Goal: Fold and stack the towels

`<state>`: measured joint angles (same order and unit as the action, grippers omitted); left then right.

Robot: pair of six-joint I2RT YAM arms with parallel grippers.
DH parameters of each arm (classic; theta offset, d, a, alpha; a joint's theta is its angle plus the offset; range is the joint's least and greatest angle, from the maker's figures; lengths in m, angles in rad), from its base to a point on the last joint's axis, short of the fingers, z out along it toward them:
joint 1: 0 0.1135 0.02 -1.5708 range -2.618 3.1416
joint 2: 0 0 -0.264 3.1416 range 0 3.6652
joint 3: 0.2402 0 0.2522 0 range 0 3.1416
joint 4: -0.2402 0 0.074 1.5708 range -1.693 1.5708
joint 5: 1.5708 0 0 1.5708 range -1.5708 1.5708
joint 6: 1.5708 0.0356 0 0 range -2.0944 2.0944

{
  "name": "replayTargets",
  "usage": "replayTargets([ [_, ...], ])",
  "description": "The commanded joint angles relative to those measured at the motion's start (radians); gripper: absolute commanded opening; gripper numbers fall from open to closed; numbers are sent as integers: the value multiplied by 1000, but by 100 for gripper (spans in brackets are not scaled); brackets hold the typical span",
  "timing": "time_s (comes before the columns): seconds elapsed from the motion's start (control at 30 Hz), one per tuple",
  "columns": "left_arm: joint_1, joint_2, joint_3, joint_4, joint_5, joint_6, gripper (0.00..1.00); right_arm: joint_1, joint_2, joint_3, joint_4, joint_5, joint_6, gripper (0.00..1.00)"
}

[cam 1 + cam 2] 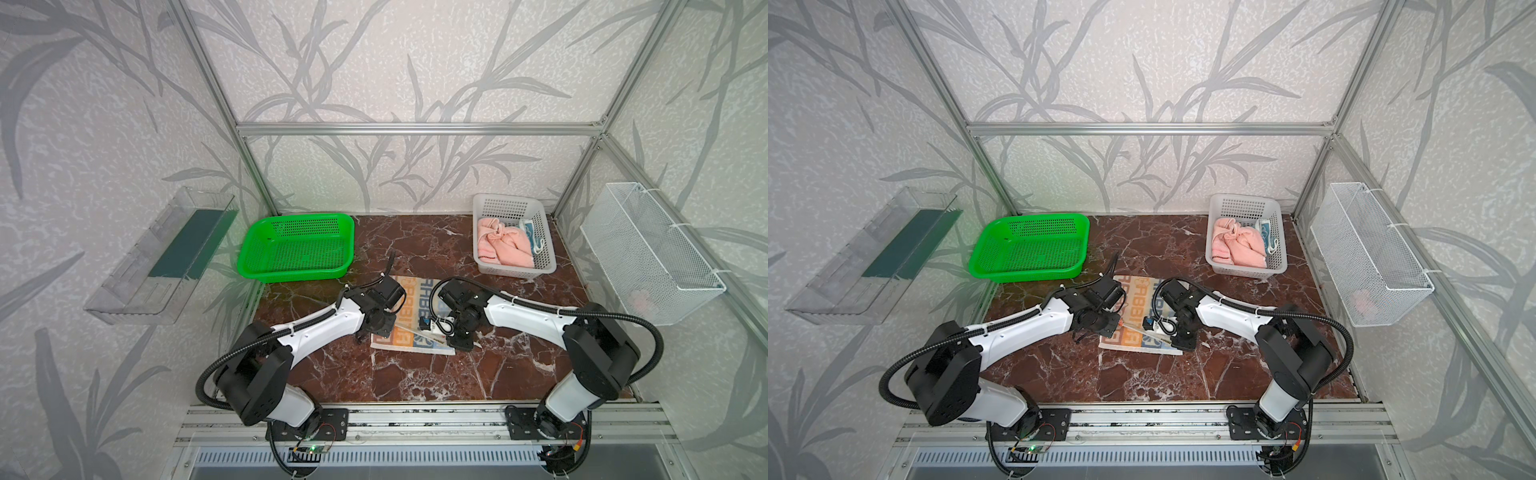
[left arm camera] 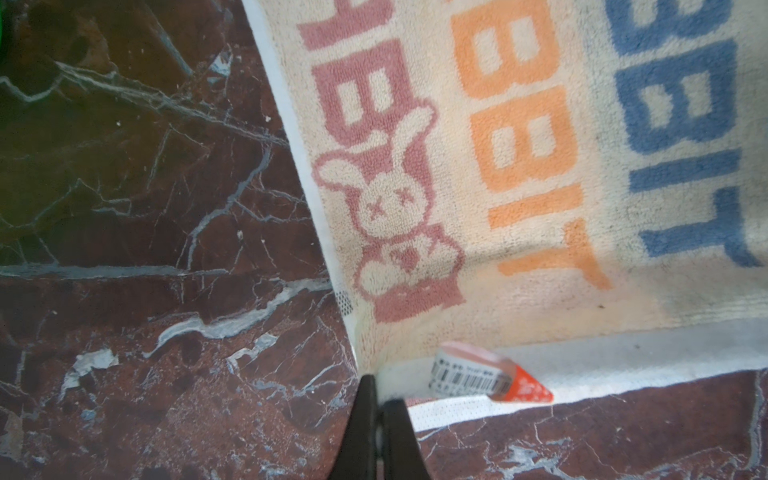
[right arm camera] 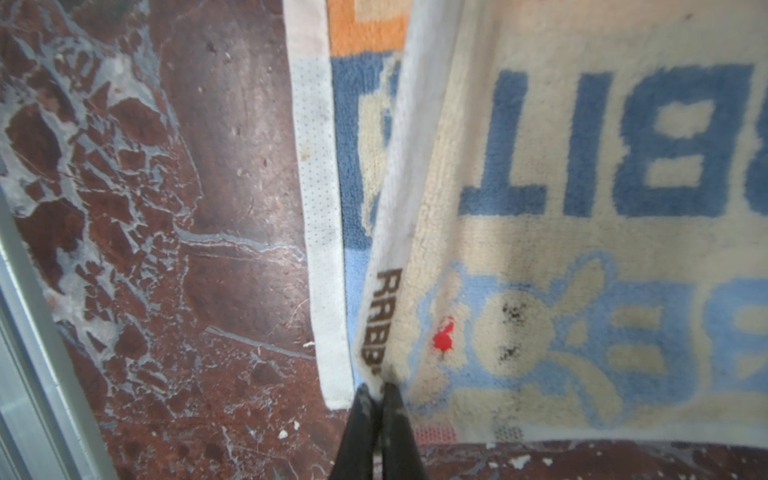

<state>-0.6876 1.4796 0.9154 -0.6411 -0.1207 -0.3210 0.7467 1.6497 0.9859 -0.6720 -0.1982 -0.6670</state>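
Lettering on cream towel (image 1: 415, 297): "RABBIT" rows in pink, orange, blue; brown "RABB" on hem; barcode tag (image 2: 490, 378) at corner. Towel on table (image 1: 415, 382) centre, long axis near-to-far. Left gripper (image 2: 376, 386), right gripper (image 3: 376, 388) each pinched on near corner. Pink towel (image 1: 503, 249) in grey basket (image 1: 507, 205), far right.

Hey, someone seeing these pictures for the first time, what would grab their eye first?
The cream towel with orange and blue lettering lies mid-table, and the left gripper and right gripper each have their jaws shut on a corner of it. The bright green basket sits at the back left, and a grey basket at the back right holds a crumpled pink towel.
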Motion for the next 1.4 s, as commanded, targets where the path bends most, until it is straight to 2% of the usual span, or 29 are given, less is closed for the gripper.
replayTargets([
  [0.0,-1,11,-16,2,-23,-35,0,14,18,21,-106,15,-18,5],
  [0.07,0,7,-19,12,-13,-32,2,21,21,28,-120,18,-22,7],
  [0.33,-1,-44,-48,26,2,-33,35,35,12,38,-141,26,-30,21],
  [0.43,-1,-64,-51,16,-5,-39,40,42,3,41,-146,16,-32,26],
  [0.57,-2,-82,-44,-5,-21,-50,42,58,-7,51,-174,-8,-37,33],
  [0.83,-2,-148,-38,-51,-70,-68,44,72,-92,50,-196,-49,-40,38],
  [1.13,-1,-182,-41,-32,-138,-76,46,72,-182,34,-173,-46,-41,40],
  [1.37,0,-136,-24,10,-166,-54,46,75,-163,28,-180,-33,-21,40],
])
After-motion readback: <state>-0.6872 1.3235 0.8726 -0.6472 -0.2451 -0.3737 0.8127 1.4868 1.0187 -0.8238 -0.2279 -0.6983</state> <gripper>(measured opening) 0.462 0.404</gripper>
